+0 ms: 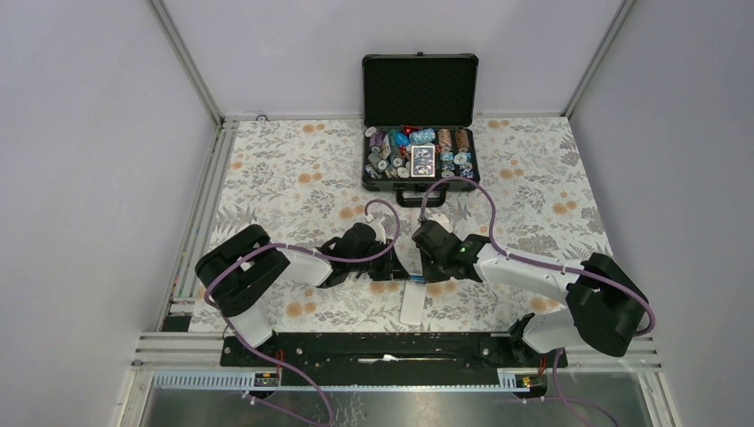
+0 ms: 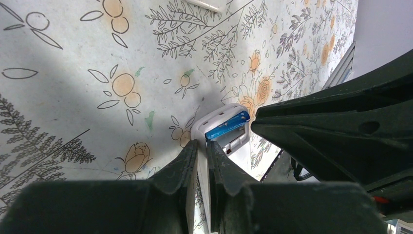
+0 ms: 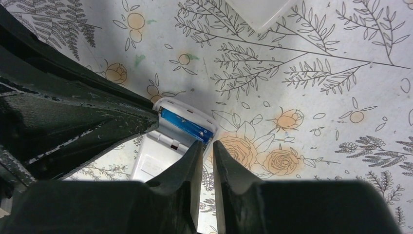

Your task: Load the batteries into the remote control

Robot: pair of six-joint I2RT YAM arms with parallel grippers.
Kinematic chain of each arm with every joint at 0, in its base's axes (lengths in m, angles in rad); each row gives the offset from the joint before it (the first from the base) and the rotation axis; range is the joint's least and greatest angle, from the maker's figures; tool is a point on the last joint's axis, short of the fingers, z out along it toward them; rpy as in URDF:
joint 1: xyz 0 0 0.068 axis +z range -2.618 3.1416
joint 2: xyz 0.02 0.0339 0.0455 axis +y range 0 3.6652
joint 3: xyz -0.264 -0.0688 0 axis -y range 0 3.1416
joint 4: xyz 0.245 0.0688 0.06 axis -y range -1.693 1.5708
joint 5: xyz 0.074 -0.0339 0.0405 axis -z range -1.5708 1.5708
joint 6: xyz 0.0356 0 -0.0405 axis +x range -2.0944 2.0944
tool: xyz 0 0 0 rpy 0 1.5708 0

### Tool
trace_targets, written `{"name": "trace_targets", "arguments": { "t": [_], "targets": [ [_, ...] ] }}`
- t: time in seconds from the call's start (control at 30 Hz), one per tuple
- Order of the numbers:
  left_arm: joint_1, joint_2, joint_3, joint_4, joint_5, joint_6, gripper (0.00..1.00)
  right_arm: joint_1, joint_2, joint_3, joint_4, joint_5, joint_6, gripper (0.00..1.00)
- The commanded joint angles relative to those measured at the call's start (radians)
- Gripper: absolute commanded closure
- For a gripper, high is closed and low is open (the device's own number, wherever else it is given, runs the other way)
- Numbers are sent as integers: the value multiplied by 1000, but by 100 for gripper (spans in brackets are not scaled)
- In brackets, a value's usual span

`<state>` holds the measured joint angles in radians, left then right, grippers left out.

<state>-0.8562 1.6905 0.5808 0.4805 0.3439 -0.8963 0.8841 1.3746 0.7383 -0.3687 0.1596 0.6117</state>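
The white remote control (image 2: 216, 115) lies back-up on the floral cloth with its battery bay uncovered. One blue battery (image 2: 228, 125) sits in the bay. I see no second battery. My left gripper (image 2: 202, 144) is shut on the remote's side wall near the bay. In the right wrist view the remote (image 3: 151, 163) and the battery (image 3: 187, 125) show too. My right gripper (image 3: 208, 144) has its jaws almost together with nothing between them, tips at the remote's edge beside the battery end. From above, both grippers (image 1: 396, 265) (image 1: 429, 269) meet at the table's middle front and hide only part of the remote.
Most of the white remote (image 1: 413, 307) lies just in front of the grippers. An open black case (image 1: 420, 160) full of poker chips and cards stands at the back centre. A metal rail (image 1: 204, 205) runs along the left side.
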Motion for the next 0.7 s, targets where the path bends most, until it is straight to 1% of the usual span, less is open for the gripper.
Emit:
{"name": "trace_targets", "arguments": {
  "t": [0.0,0.67],
  "targets": [
    [-5,-24,-1,38,3,-3,88,8,14,11,-2,-20,22,80],
    [-4,-27,-4,38,5,1,88,8,70,28,25,-14,15,82]
  ]
}}
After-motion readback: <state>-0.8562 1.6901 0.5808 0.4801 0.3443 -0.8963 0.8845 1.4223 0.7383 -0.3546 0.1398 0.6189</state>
